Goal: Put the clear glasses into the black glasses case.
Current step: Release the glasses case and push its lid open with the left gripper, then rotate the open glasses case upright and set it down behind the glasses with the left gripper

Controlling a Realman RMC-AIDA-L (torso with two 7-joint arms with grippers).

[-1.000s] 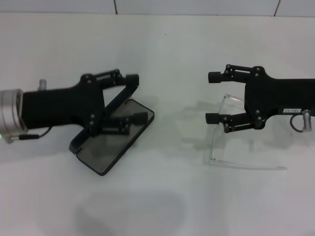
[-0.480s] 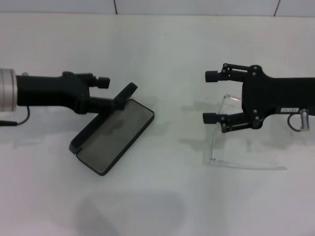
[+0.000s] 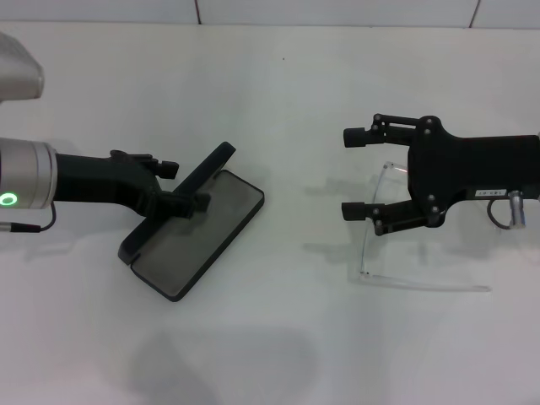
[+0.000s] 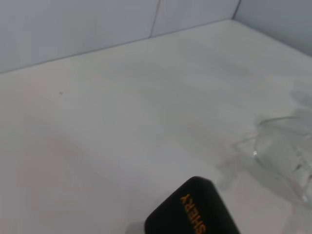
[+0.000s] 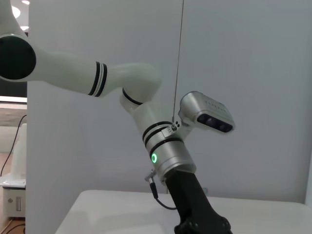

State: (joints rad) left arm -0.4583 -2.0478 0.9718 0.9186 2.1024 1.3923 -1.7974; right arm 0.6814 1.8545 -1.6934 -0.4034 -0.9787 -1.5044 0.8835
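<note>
The black glasses case (image 3: 196,236) lies open left of centre, grey lining up, its lid (image 3: 207,167) raised along the far-left edge. My left gripper (image 3: 184,186) is turned on its side at that lid, open, with one finger on each side of it. The lid's corner with orange lettering (image 4: 195,212) shows in the left wrist view. The clear glasses (image 3: 369,240) lie on the white table at the right, also faintly visible as the clear glasses (image 4: 280,146) in the left wrist view. My right gripper (image 3: 350,173) hovers open over their lens end, holding nothing.
The white table (image 3: 278,346) extends around both objects, with a tiled wall edge (image 3: 198,13) at the back. The right wrist view shows only my left arm (image 5: 165,156) against a grey wall.
The left gripper rolled from flat over the case onto its side and drew back left to the lid. The right gripper edged slightly left over the glasses, still open.
</note>
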